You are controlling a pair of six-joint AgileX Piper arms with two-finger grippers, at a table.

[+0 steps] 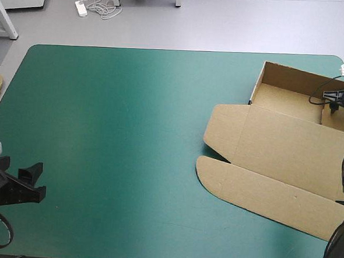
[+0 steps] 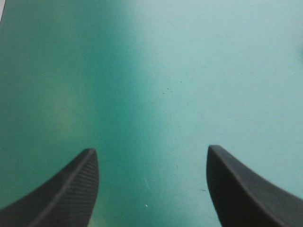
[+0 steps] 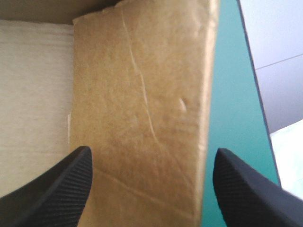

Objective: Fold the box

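The right gripper (image 3: 152, 150), its 2 fingers apart astride the box's (image 1: 276, 141) side wall (image 3: 142, 94) at the table's (image 1: 113, 131) far right corner, should pinch squarely and low, while the left gripper (image 2: 151, 150) hovers spread.

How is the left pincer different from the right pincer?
The left pincer is over bare cover, near its front left corner; the right pincer is at the far right, over the box. The left pincer's gap shows only cover; the right pincer's shows a box wall. Both are black and open.
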